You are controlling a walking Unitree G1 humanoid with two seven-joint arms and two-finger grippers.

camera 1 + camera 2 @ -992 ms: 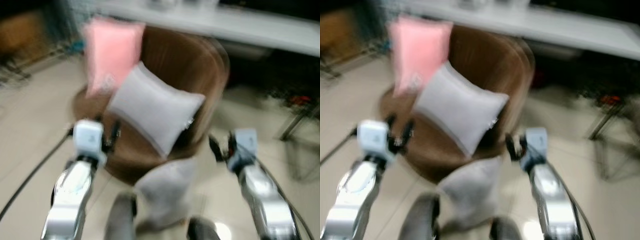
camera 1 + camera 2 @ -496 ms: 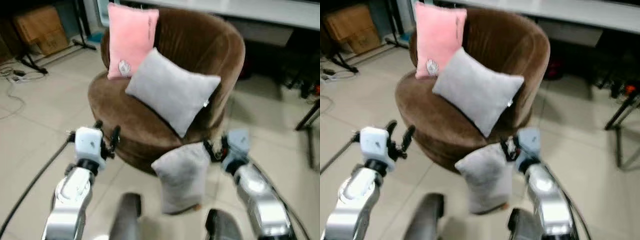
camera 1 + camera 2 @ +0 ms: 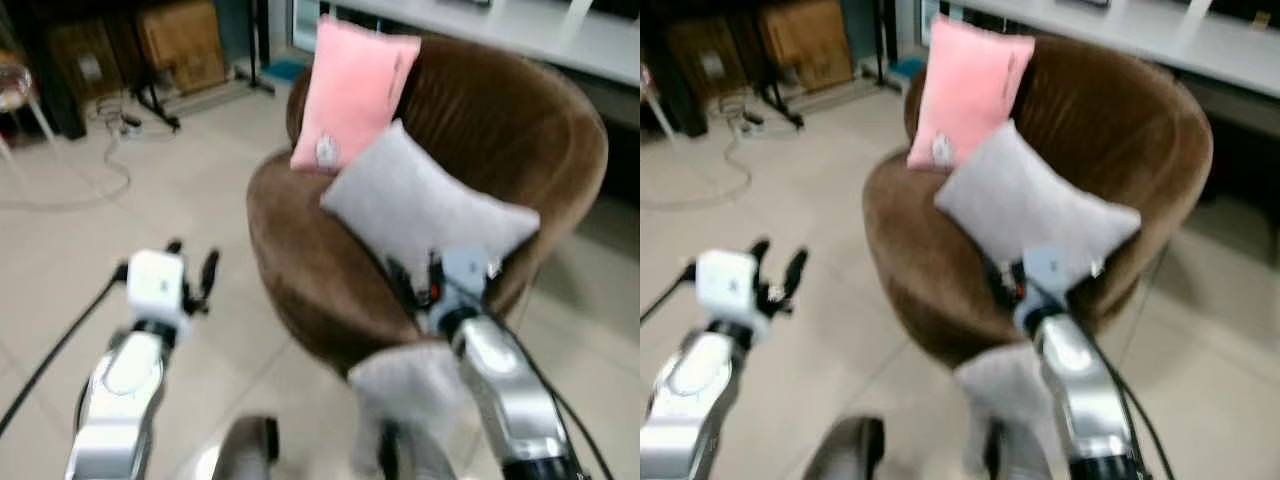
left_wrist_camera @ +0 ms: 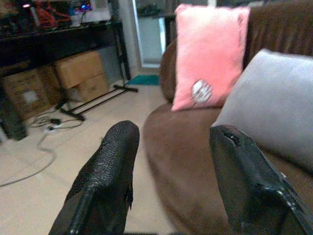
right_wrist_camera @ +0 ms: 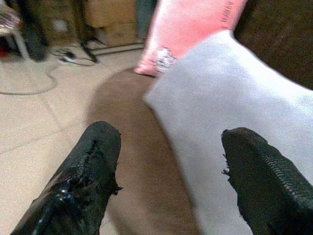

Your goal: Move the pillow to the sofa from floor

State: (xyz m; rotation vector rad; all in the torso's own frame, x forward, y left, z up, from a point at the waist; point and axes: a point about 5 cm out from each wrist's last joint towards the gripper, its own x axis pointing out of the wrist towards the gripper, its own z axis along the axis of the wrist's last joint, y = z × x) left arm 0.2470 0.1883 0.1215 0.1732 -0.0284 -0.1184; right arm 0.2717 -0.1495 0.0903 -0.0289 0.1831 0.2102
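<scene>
- Our view has swung left and steadied since a moment ago; the brown sofa [image 3: 470, 200], with its pink pillow [image 3: 355, 95] and grey pillow [image 3: 425, 210], now sits to our right.
- The floor pillow [image 3: 410, 390] still leans at the sofa's base, not yet lifted, we judge.
- Our right claw [image 5: 168, 171], fingers spread and empty, has moved over the seat.
- Our left claw [image 4: 171, 169] hovers spread, beside the sofa.

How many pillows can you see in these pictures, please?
3: a pink pillow upright against the brown sofa's backrest, a grey pillow leaning beside it on the seat, and another grey pillow on the floor at the sofa's base, partly hidden by the right arm.
</scene>
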